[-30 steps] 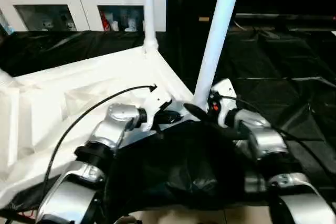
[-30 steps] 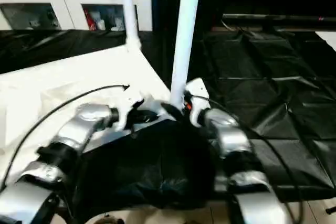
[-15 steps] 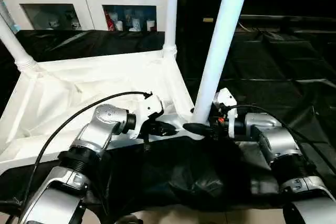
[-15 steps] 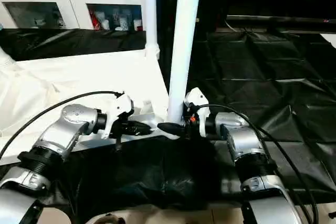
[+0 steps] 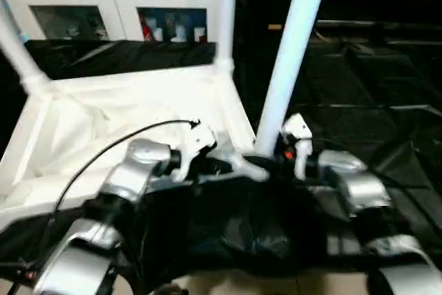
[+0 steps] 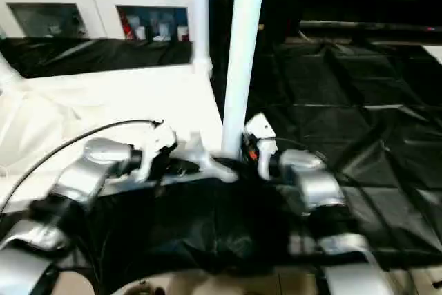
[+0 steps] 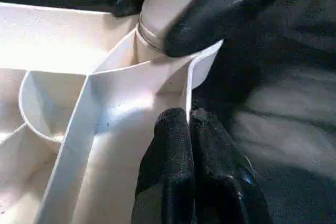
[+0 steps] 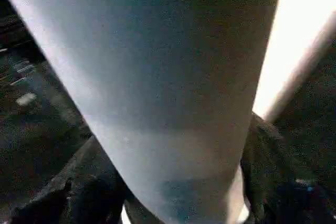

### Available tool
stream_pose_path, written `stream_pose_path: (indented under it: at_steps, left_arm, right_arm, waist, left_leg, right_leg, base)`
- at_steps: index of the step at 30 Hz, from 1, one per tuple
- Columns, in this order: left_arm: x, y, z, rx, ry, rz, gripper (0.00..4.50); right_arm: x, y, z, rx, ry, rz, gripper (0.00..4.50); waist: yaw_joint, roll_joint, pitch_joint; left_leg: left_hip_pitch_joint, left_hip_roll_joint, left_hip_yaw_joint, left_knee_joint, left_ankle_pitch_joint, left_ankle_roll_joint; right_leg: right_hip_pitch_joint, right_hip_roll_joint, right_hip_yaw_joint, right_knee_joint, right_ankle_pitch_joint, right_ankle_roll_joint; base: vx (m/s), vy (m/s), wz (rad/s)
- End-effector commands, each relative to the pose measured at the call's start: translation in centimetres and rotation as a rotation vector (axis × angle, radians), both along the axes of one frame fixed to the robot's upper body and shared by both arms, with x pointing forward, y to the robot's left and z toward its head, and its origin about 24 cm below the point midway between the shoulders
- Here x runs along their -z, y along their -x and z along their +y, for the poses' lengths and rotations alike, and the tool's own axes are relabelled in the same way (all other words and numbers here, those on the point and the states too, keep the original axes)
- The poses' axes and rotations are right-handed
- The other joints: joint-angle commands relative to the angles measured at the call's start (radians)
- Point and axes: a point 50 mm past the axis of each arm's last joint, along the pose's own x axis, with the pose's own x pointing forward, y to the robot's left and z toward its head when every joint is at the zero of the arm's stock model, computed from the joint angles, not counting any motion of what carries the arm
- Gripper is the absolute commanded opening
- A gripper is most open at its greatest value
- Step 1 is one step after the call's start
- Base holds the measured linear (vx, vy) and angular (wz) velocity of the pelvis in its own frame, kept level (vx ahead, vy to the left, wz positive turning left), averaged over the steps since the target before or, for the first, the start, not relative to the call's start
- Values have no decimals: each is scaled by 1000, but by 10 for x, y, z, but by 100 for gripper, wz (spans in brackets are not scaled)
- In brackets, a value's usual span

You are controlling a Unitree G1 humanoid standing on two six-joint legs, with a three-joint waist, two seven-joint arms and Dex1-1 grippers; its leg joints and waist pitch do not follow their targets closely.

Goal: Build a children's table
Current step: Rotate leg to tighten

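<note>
Right gripper (image 5: 266, 165) has narrowed around the base of the near leg (image 5: 290, 60), fingers on either side of it, while the left gripper (image 7: 186, 145) pinches the upturned top's (image 5: 103, 129) rim, so seating this leg looks nearly done, 3 legs visibly upright.

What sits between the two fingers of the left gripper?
A thin upright wall of the table top, at its edge near the corner socket: in the left wrist view the left gripper has its fingers pressed together on that wall.

One table top (image 5: 103, 112), three upright legs (image 5: 290, 53), two grippers (image 5: 228, 166)
</note>
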Motion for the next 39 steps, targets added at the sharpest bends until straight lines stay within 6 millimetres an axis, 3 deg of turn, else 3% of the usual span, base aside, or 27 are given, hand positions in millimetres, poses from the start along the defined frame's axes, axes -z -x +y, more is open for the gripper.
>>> stream_pose_path:
  at_steps: [1, 2, 3, 6, 7, 8, 11, 13, 16, 18, 20, 22, 24, 25, 26, 27, 34, 39]
  left_arm:
    - [-17, -10, -31, -23, 51, -85, 0]
    - [-18, -14, -35, -59, 47, -99, 0]
    - [-19, -17, -38, -85, 46, -109, 0]
    - [-22, -22, -49, -152, 56, -128, 0]
    - [-24, -24, -55, -170, 64, -138, 0]
    - [-24, -24, -57, -172, 68, -139, 0]
    - [-25, -24, -60, -158, 75, -148, 0]
    - [-25, -23, -61, -137, 75, -156, 0]
    - [-23, -21, -59, -104, 72, -157, 0]
    - [-21, -19, -56, -88, 67, -151, 0]
    - [-20, -19, -54, -83, 63, -148, 0]
    - [-18, -17, -50, -71, 58, -146, 0]
    - [-17, -16, -47, -52, 61, -136, 0]
    - [-17, -15, -46, -43, 63, -131, 0]
    - [-17, -15, -46, -43, 63, -131, 0]
    - [-16, -12, -44, -15, 70, -123, 0]
    - [-15, -4, -38, 80, 81, -98, 0]
    - [-14, 1, -33, 127, 76, -79, 0]
  right_arm:
    - [13, 1, 27, 42, 15, 24, 255]
    - [14, -3, 30, 125, 9, 23, 254]
    - [16, -5, 33, 182, 0, 29, 254]
    - [17, -7, 47, 262, -38, 51, 254]
    - [18, -7, 54, 287, -44, 57, 254]
    - [18, -7, 57, 292, -45, 55, 254]
    - [16, -6, 65, 257, -48, 31, 254]
    - [14, -7, 67, 253, -73, 33, 310]
    - [12, -6, 63, 226, -87, 33, 333]
    - [10, -3, 53, 145, -49, 4, 360]
    - [7, 1, 43, 76, -23, -19, 360]
    - [3, 7, 24, -19, 5, -48, 360]
    - [-5, 8, -7, -38, 8, -41, 360]
    - [-9, 9, -18, -52, 10, -38, 360]
    - [-9, 9, -18, -52, 10, -38, 360]
    - [-14, 12, -31, -84, 21, -39, 360]
    - [-23, 17, -45, -136, 46, -51, 360]
    - [-22, 18, -37, -185, 53, -42, 360]
  waist:
    - [-5, 0, -64]
    - [-7, -1, -64]
    - [-10, 7, -64]
    - [-14, 3, -66]
    - [-13, 13, -69]
    - [-16, 8, -69]
    - [-15, 10, -71]
    - [-14, 8, -70]
    - [-14, 8, -68]
    - [-14, 4, -68]
    - [-8, 3, -71]
    - [-1, 1, -73]
    - [1, 2, -72]
    - [6, -2, -74]
    - [7, -2, -73]
    - [7, 1, -72]
    - [9, 1, -73]
    - [8, 0, -72]
  left_leg:
    - [13, 15, 0, -71, -269, -3]
    - [11, 14, 0, -71, -266, -3]
    - [15, 15, -2, -72, -276, -15]
    - [10, 12, -1, -71, -266, -6]
    - [11, 13, -2, -70, -252, -6]
    - [9, 12, -1, -69, -242, -4]
    - [7, 11, 0, -66, -234, 11]
    - [5, 11, 0, -67, -234, 20]
    - [7, 12, 0, -69, -256, 24]
    - [6, 12, 0, -69, -253, 25]
    - [6, 14, 0, -65, -225, 37]
    - [3, 14, 3, -59, -185, 60]
    - [3, 14, 3, -58, -185, 72]
    - [5, 15, 5, -55, -183, 83]
    - [1, 15, 5, -54, -178, 88]
    - [0, 15, 4, -56, -180, 88]
    - [2, 18, 4, -55, -189, 83]
    - [3, 18, 4, -56, -186, 81]
  right_leg:
    - [45, -49, 36, -87, -321, -189]
    - [45, -49, 36, -89, -324, -185]
    - [40, -48, 37, -90, -334, -180]
    - [45, -45, 36, -88, -297, -181]
    - [45, -45, 36, -84, -264, -187]
    - [46, -42, 35, -83, -232, -194]
    - [50, -42, 34, -79, -182, -209]
    - [52, -42, 34, -78, -171, -216]
    - [51, -44, 34, -82, -212, -213]
    - [53, -44, 35, -83, -219, -206]
    - [56, -41, 34, -78, -170, -211]
    - [59, -41, 35, -70, -92, -224]
    - [60, -41, 33, -71, -92, -230]
    - [64, -41, 33, -71, -88, -235]
    - [64, -41, 33, -69, -85, -238]
    - [62, -42, 32, -72, -98, -238]
    - [58, -42, 30, -72, -131, -250]
    - [56, -42, 31, -72, -133, -250]
  base:
    - [0, 0, 0]
    - [0, 0, 0]
    - [0, 0, 0]
    - [0, 0, 0]
    - [0, 0, 0]
    - [0, 0, 0]
    - [0, 0, 0]
    - [0, 0, 0]
    - [0, 0, 0]
    - [0, 0, 0]
    - [0, 0, 0]
    - [0, 0, 0]
    - [0, 0, 0]
    - [0, 0, 0]
    - [0, 0, 0]
    - [0, 0, 0]
    - [0, 0, 0]
    - [0, 0, 0]
